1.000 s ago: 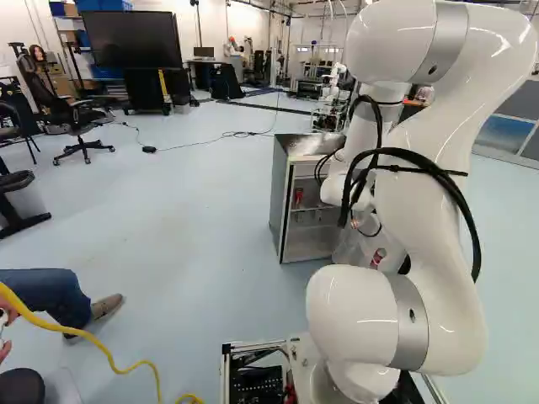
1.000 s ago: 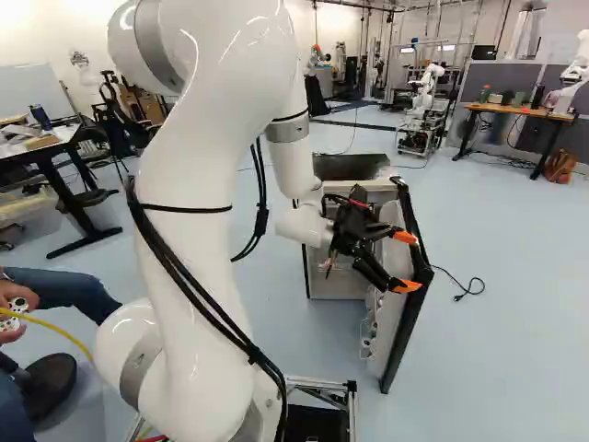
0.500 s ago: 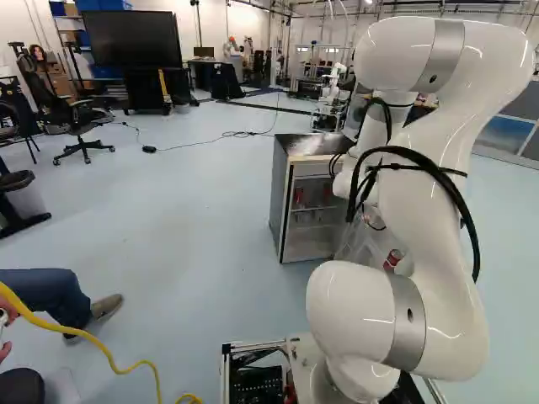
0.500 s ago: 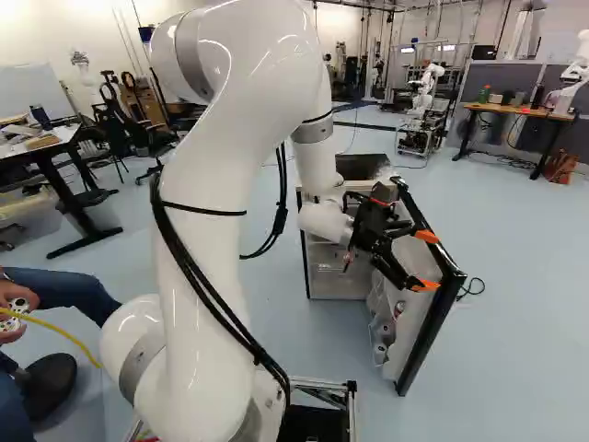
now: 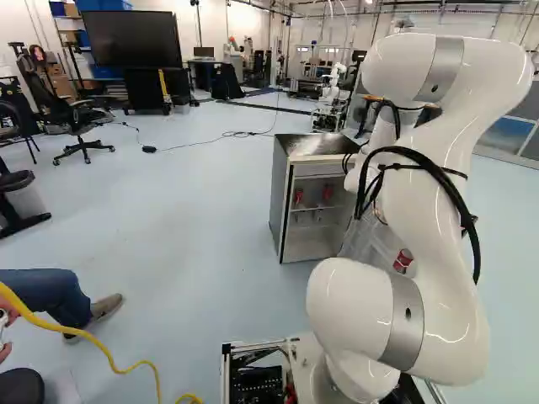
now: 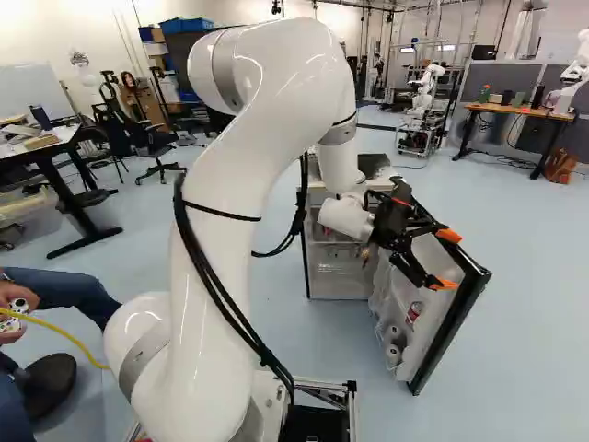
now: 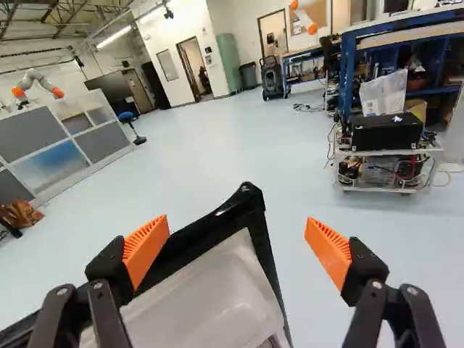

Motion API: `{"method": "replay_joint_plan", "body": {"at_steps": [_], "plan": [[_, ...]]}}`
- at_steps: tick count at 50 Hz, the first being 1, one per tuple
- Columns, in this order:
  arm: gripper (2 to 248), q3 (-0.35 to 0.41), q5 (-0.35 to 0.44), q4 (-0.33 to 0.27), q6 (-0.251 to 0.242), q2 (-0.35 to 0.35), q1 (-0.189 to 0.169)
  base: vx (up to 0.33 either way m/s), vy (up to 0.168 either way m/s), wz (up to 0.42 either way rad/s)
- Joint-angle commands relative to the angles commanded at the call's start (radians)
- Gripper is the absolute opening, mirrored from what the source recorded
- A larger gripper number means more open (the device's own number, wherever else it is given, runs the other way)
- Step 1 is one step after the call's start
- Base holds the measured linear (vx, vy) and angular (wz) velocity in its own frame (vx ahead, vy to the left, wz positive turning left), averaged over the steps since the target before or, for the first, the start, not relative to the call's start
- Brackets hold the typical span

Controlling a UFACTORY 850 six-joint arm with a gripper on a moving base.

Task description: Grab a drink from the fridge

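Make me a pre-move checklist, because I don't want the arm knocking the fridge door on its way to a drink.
1. Fridge door open: ok, swung well out from the cabinet.
2. Gripper open and empty: ok.
3. Drink in sight: ok, a red can sits in the door's rack.
4. Gripper lined up with the can: not ok, it is up at the door's top corner.
5. Gripper free of contact with the door: not ok, it is pushing the door open.
6. Door will stay put if nudged: cannot tell.

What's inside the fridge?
Two red items on a shelf; the open door holds a red-and-white can and pale cylinders. The arm hides part of the cabinet, so I can't tell what else is there.
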Motion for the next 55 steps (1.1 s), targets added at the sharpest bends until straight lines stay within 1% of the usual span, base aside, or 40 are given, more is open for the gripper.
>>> {"method": "replay_joint_plan", "body": {"at_steps": [7,16,22,32,42,55], "plan": [[247,-0.034,0.0,0.0,0.0,-0.019,-0.019,0.0,0.0,0.0],[247,-0.039,0.0,0.0,0.0,-0.022,-0.024,0.0,0.0,0.0],[247,-0.015,0.0,-0.002,0.0,-0.008,-0.02,0.0,0.0,0.0],[247,0.052,0.0,-0.024,0.0,0.03,-0.004,0.0,0.0,0.0],[247,0.123,0.01,-0.08,0.0,0.071,0.018,0.0,0.0,0.0],[247,0.216,0.046,-0.201,0.0,0.127,0.049,0.0,0.0,0.0]]}}
